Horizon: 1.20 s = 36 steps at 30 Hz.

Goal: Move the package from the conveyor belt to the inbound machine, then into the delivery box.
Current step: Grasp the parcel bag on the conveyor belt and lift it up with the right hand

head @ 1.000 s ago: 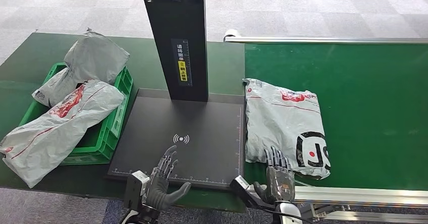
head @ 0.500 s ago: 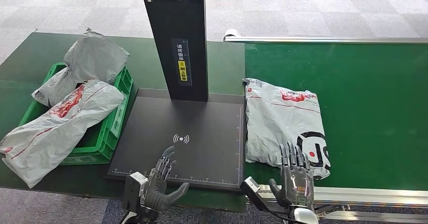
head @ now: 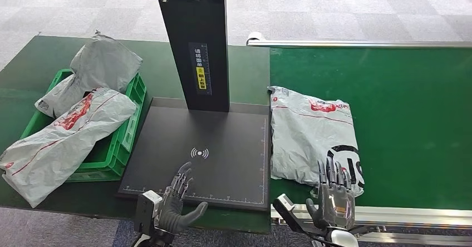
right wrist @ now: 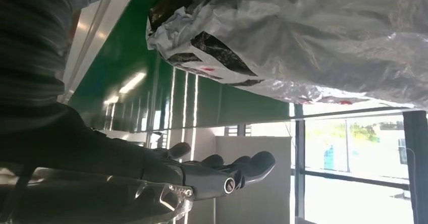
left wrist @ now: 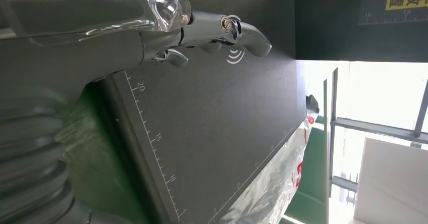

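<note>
One package [head: 311, 138] on the conveyor belt [head: 401, 102], two parcels [head: 61, 138] at one green crate [head: 131, 124], one scanner machine [head: 203, 152], two hands [head: 177, 199]

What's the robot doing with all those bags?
The robot is getting ready to pick up the grey package lying on the green conveyor belt. Its right hand is open at the package's near edge, holding nothing yet. Its left hand is open too, over the front of the black inbound machine. Other packages already lie piled in the green delivery box beside the machine.
</note>
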Tool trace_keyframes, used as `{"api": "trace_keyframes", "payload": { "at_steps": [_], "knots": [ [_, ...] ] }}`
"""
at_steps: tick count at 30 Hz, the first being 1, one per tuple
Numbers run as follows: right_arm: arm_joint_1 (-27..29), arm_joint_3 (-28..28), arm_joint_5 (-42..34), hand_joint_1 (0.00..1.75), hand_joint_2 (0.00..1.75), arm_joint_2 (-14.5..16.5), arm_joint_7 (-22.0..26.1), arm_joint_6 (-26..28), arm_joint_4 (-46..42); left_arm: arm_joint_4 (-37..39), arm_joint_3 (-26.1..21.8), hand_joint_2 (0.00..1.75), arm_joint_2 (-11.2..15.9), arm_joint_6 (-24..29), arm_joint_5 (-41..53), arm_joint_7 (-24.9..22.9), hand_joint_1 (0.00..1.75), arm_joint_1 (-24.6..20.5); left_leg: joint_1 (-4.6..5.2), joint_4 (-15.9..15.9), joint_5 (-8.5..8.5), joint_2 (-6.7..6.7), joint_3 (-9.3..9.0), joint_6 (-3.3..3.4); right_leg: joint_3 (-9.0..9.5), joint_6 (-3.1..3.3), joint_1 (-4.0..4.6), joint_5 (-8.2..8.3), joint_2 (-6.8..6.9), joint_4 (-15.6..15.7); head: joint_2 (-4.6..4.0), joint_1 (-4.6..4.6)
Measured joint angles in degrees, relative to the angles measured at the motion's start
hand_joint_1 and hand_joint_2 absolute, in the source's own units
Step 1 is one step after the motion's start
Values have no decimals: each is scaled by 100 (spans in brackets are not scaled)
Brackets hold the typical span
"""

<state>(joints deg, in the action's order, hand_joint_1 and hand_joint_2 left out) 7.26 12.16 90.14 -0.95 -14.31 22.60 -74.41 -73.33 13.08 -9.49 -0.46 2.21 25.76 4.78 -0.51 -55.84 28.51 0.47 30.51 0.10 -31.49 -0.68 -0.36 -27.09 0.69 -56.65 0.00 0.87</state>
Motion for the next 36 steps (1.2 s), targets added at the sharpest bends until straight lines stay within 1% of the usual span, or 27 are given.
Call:
{"api": "trace_keyframes", "payload": {
  "at_steps": [2,5,7,10,14,18,22,27,31,36],
  "knots": [
    [-127,-9,0,0,175,-33,-118,157,357,0,2,175,0,0,-5,0,0,0,0,0,0,0,0,0,0,0,0,0,0,0,0,-1],
    [-374,6,0,0,175,-116,-435,521,1039,-1,9,175,0,4,-31,-2,0,1,0,0,0,-2,-1,0,1,0,0,1,0,0,0,-1],
    [-524,8,0,0,175,-180,-529,782,1478,-5,14,175,0,24,-41,-9,0,5,0,-1,-1,-3,-1,1,2,0,-1,1,1,0,0,-1],
    [-707,-61,0,0,175,-257,-450,1131,2023,-9,14,175,0,54,-44,-28,0,11,1,-1,0,-3,0,1,1,-1,-1,2,1,0,0,-1],
    [-891,-217,0,0,175,-298,-293,1365,2509,-9,20,175,0,57,-48,-38,0,11,1,-1,0,-2,1,0,-1,0,0,1,0,0,0,0],
    [-1042,-290,0,0,175,-311,-254,1443,2758,-9,31,175,0,57,-48,-40,0,11,0,-1,0,-1,-2,0,0,0,1,1,0,1,0,-1],
    [-1224,-308,0,0,175,-315,-274,1638,3071,-7,58,175,0,57,-48,-40,0,6,0,-1,0,6,-10,1,7,0,0,2,-2,1,0,0],
    [-1467,-269,0,0,175,-391,-535,1686,3405,-7,64,175,2,57,-48,-40,0,-4,0,-2,0,11,-22,1,18,0,-1,2,-2,3,0,-1],
    [-1487,-163,1,0,175,-553,-853,1687,3432,-7,67,175,2,57,-48,-40,0,-1,1,-4,0,3,-23,1,22,0,-3,2,3,3,0,-1],
    [-1408,-144,2,0,175,-677,-780,1689,3326,-7,93,175,2,58,-52,-40,0,-2,2,-4,1,-2,-21,1,20,0,-2,1,6,3,0,0]
  ]
}}
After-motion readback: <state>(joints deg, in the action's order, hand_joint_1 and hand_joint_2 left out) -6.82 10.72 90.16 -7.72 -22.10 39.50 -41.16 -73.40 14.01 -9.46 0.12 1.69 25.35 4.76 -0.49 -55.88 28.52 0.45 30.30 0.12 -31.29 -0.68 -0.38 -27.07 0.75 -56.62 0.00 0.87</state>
